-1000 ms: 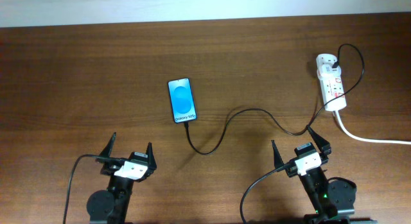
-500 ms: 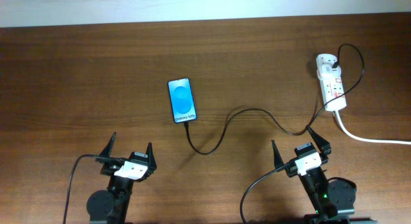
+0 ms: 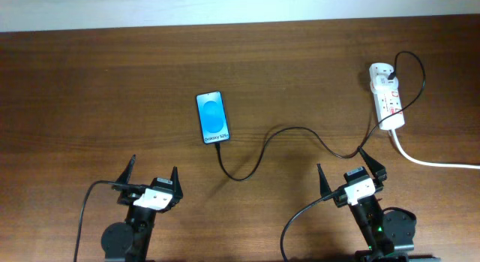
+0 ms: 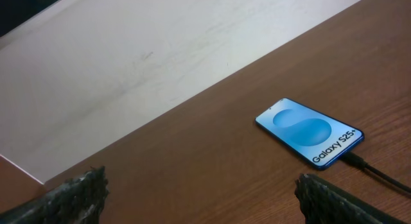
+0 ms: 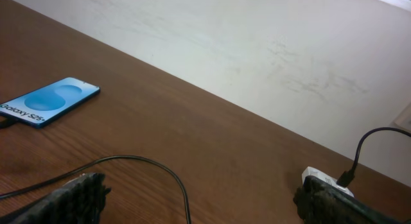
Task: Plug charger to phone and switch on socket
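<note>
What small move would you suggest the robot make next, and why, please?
Probably reach the open right gripper toward the switches on the socket. The tip of the charger already appears seated in the bottom edge of the phone, and the socket lies nearest that arm.

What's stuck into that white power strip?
A small black plug sits at the far end of the power strip, its thin cable looping away. The hole beneath the plug is covered.

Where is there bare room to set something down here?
The table is bare left of the phone, and along the far edge between phone and socket. Crowded: the charger loops across the middle right, and the white cord trails beside the socket.
</note>
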